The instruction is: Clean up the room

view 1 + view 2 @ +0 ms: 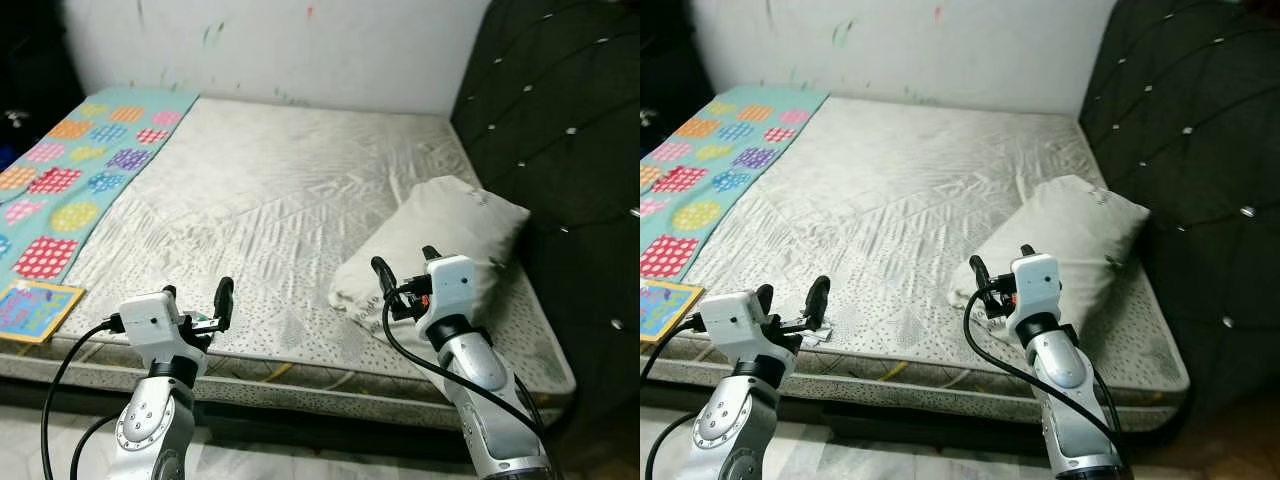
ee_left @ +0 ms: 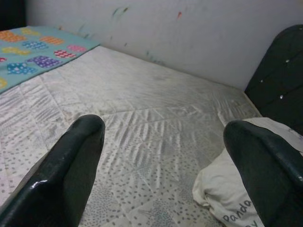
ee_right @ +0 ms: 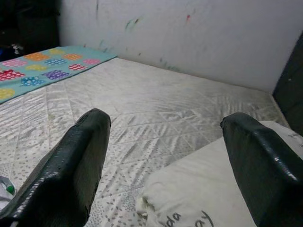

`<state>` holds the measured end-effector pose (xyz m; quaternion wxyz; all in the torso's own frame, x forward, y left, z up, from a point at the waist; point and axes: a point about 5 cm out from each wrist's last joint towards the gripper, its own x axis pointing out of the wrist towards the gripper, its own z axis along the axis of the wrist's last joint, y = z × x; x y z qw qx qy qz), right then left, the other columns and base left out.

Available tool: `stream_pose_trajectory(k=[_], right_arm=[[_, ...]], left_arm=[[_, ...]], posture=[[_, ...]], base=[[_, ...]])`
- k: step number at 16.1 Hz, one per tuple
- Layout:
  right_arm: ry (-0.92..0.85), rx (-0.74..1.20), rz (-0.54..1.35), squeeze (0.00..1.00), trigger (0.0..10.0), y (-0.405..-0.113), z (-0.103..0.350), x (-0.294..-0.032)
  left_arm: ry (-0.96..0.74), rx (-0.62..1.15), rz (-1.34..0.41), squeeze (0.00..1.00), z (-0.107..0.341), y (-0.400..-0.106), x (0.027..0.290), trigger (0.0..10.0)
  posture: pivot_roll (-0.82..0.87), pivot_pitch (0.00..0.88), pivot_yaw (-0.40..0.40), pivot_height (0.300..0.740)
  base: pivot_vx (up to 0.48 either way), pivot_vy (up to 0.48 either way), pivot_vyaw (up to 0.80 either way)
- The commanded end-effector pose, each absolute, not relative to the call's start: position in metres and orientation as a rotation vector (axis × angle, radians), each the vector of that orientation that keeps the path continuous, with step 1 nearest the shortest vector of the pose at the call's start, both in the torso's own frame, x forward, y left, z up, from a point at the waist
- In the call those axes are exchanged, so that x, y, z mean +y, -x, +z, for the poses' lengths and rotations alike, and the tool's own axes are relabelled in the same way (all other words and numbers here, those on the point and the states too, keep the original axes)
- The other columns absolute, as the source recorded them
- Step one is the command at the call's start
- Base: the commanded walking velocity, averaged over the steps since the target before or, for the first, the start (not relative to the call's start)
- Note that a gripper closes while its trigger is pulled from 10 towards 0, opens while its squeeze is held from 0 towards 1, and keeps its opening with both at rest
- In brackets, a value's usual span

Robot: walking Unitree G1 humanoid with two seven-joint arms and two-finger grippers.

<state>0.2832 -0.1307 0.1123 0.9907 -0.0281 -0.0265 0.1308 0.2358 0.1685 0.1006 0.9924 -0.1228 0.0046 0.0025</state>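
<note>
A bare mattress (image 1: pixel 270 210), quilted white with a dotted border, fills most of the head views; its far edge runs along a white wall (image 1: pixel 300 50) marked with small streaks of paint. A dark tufted headboard (image 1: pixel 560 150) with metallic studs stands along the mattress's right edge. A teal blanket (image 1: pixel 70 180) printed with coloured dotted patches covers the left edge of the mattress, from the far left corner toward the near left corner. A white pillow (image 1: pixel 450 245) with printed lettering lies near the right edge, angled toward the near right corner and close beside the headboard. A small colourful book (image 1: pixel 35 310) lies flat at the near left corner, just below the blanket's end.

The left gripper (image 1: pixel 197 300) is held above the near edge of the mattress, left of centre, with its two black fingers spread apart and nothing between them; in its wrist view the fingers (image 2: pixel 71 165) frame the open mattress surface and the pillow's corner. The right gripper (image 1: pixel 405 265) hovers at the near end of the pillow, its fingers likewise spread wide and empty; in its wrist view the fingers (image 3: pixel 80 161) sit just above the pillow's lettered end. Black cables loop from both wrists.
</note>
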Motion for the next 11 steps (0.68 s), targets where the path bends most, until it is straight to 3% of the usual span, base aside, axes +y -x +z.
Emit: stream_pose_trajectory(k=[1, 6, 11], right_arm=[[0.052, -0.061, 0.266, 0.0, 10.0, -0.285, 0.115, -0.132], [0.057, -0.061, 0.276, 0.0, 10.0, -0.286, 0.115, -0.131], [0.097, -0.063, 0.301, 0.0, 10.0, -0.284, 0.109, -0.128]], left_arm=[[0.246, 0.01, -0.015, 0.0, 0.102, -0.235, 0.166, 10.0], [0.244, 0.016, -0.013, 0.0, 0.101, -0.234, 0.165, 10.0], [0.285, 0.073, -0.002, 0.0, 0.088, -0.232, 0.161, 10.0]], posture=[[-0.01, 0.0, -0.046, 0.74], [0.0, 0.0, -0.053, 0.74], [-0.01, 0.0, -0.045, 0.74]], base=[[0.368, 0.0, 0.0], [0.331, 0.0, 0.0], [0.0, 0.0, 0.0]])
